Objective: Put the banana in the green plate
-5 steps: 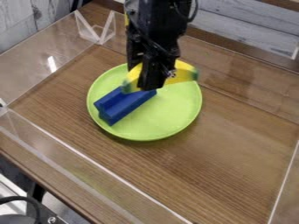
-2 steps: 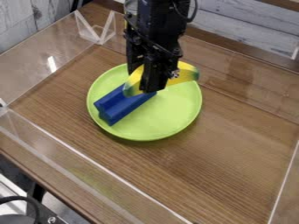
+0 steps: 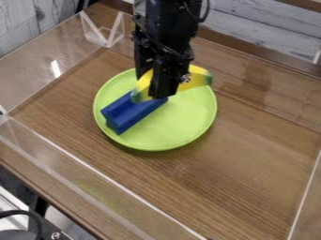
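Hand [image 3: 160, 82] pointing straight down, fingers closing tight on banana [image 3: 189, 79], hovering low over green plate [image 3: 189, 127] beside blue block [image 3: 131, 109] near tabletop's far edge; release remaining.

The black robot gripper [image 3: 160, 82] covers most of the small yellow plastic banana [image 3: 196, 78]; only its two ends show over the round lime-green plate [image 3: 175, 131]. The far end of the blue ridged block [image 3: 129, 109] is hidden behind the fingers, and the arm is cut off by the top edge
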Available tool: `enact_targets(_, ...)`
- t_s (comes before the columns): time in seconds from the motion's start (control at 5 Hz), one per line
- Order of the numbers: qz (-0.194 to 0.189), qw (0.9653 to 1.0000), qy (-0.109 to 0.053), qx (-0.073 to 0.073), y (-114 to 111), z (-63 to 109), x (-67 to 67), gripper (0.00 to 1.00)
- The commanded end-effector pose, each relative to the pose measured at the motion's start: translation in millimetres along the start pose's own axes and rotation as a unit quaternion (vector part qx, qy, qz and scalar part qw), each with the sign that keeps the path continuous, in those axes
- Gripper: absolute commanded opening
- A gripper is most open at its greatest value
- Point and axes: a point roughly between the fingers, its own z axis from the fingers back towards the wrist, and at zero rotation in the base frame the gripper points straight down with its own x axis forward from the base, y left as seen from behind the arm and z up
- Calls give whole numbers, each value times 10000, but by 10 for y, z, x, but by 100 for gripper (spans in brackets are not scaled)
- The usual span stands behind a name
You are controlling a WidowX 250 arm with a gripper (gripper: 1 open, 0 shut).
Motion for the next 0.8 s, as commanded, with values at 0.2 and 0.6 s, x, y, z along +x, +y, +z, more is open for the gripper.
enact_targets(0.2,41,9997,-243,43,35,104,-10,0)
enact_targets(0.6,51,9996,-284,9,53,107,-14,0)
